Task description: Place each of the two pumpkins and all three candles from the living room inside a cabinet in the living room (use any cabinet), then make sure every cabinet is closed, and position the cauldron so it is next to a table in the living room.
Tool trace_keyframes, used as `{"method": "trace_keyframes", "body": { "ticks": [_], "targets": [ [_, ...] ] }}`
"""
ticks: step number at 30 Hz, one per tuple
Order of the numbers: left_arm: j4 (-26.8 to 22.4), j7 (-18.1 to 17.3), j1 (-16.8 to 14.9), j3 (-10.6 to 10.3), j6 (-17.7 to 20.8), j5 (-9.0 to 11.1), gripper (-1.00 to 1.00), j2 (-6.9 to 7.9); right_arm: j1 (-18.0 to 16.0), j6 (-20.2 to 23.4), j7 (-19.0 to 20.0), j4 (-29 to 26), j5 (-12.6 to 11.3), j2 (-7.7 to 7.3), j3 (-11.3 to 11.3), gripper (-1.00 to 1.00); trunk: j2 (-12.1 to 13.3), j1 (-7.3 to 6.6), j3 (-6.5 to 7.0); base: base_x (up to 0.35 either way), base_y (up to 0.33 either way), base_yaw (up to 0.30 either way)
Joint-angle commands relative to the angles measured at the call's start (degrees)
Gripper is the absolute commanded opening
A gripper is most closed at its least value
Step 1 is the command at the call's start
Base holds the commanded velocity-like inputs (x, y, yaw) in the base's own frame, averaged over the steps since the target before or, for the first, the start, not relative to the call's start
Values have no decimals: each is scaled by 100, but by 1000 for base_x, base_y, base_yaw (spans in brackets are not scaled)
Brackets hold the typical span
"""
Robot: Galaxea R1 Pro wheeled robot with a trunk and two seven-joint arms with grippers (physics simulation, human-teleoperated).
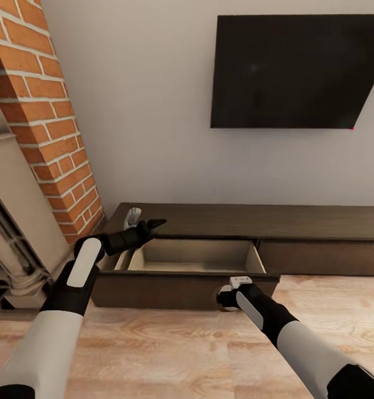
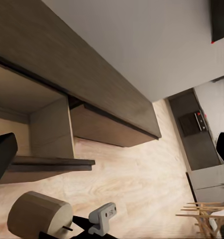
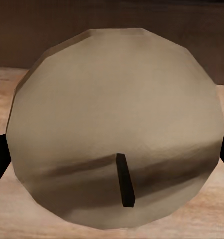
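Right end effector [image 1: 226,296] is clenched on a candle [image 3: 117,124], held low in front of the closed-looking face of the open drawer [image 1: 198,256] of the cabinet [image 1: 297,221]. Candle is still outside the drawer, on the near side of its front panel.

Left end effector [image 1: 153,224] hovers over the drawer's far-left corner; it carries nothing, but whether its jaws are spread I cannot tell.

Risk, as I judge it: candle sits below the drawer's front edge, so pushing straight ahead would knock it against the panel and could nudge the drawer shut. It needs lifting first.

Left wrist view shows candle [image 2: 40,215] from the side, wick outward, near the floor; right wrist view shows the wick face only.
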Motion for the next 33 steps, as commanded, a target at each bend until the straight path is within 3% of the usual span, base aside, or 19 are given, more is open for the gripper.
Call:
{"method": "trace_keyframes", "body": {
  "ticks": [1, 5, 8, 12, 28, 33],
  "targets": [
    [-2, 0, 0, 0, 0, 0, 100, 0, 0, 0, -2, -1, 7, 0, -1, -100, 0, 0, 2, 239, 190, -286],
    [-6, 0, 0, -78, 0, -5, 100, 0, 1, -5, -16, -1, 12, -2, -1, -100, 0, 0, 7, 260, 173, -179],
    [-13, 0, 0, -414, -5, -8, 100, 0, 1, -8, -15, 2, 13, -7, -1, -100, 0, 0, 7, 231, 85, -23],
    [-21, 0, 0, -551, -126, -9, 100, 0, 1, -9, -7, 29, 16, -8, -1, -100, 0, 0, 7, 61, 18, -5],
    [-28, 9, -2, -538, -176, -18, 100, 61, -3, 116, 6, -114, 6, -26, -8, -100, 0, 0, 7, 1, 0, 0],
    [-26, 9, -5, -526, -176, -18, 100, 69, -3, 704, 156, -467, -49, -48, -9, -100, 0, 0, 7, 0, 0, 0]
  ]
}}
